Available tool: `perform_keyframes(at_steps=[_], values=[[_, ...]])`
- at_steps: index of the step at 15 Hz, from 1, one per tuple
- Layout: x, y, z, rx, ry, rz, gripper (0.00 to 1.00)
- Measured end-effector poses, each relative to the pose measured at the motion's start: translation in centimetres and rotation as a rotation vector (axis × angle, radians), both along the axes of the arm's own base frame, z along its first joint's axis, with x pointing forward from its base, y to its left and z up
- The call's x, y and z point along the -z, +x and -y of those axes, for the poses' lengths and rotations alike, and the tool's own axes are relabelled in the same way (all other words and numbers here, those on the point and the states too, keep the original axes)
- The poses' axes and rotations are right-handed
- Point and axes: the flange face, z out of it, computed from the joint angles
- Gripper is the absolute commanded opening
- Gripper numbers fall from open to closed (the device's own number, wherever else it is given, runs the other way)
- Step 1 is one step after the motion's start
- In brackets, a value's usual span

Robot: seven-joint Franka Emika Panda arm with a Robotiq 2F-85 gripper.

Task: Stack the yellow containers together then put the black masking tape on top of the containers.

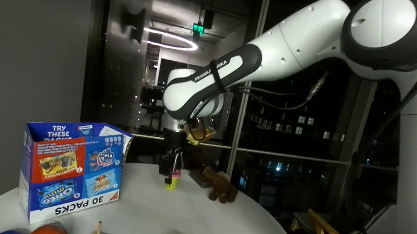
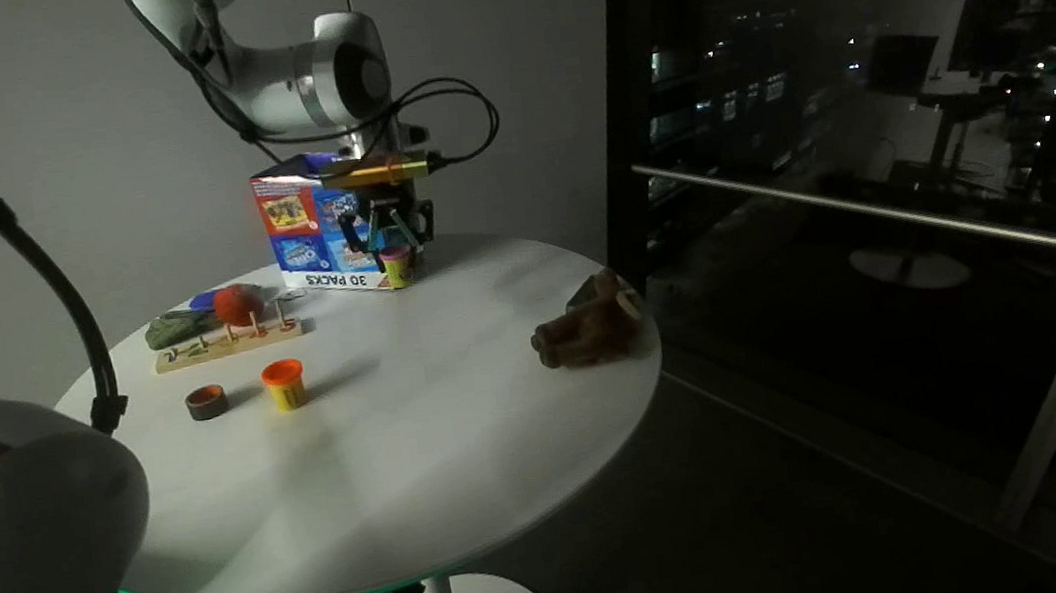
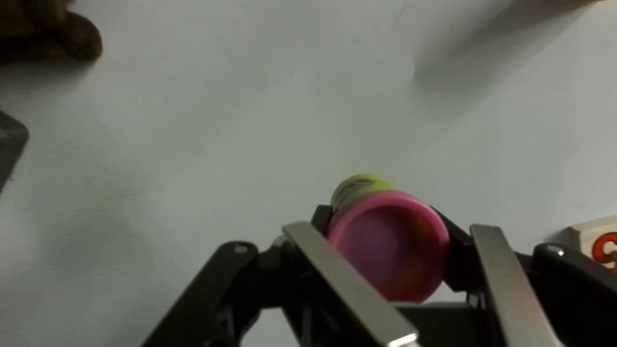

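Round white table (image 2: 401, 413) beside dark windows (image 1: 289, 138) and grey wall (image 1: 38, 31).
Over table: gripper (image 3: 388, 229), jaws pinching pink-lidded yellow tub (image 2: 397, 270).

Dark windows (image 2: 852, 146) beside a grey wall (image 2: 519, 56)

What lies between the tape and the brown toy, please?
The orange-lidded tub, nearer the tape than the toy; an exterior view shows this.
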Motion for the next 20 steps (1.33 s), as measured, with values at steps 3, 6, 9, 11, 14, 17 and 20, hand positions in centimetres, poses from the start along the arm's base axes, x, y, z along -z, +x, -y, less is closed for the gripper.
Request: perform_keyframes(at_steps=[3, 6, 9, 11, 14, 17, 20], values=[[-4.6, -2.2, 2.2, 0.016, 0.021, 0.008, 0.24], [-4.5, -4.1, 3.2, 0.030, 0.017, 0.012, 0.24], [-1.8, -5.9, 3.3, 0.026, 0.011, -0.027, 0.24], [0.1, -6.8, 3.3, 0.015, 0.006, -0.027, 0.24], [2.8, -8.3, 3.0, -0.050, -0.045, -0.020, 0.24], [5.0, -10.3, 2.8, -0.123, -0.091, -0.041, 0.24], [6.1, -12.7, 2.6, -0.213, -0.093, -0.066, 0.24]])
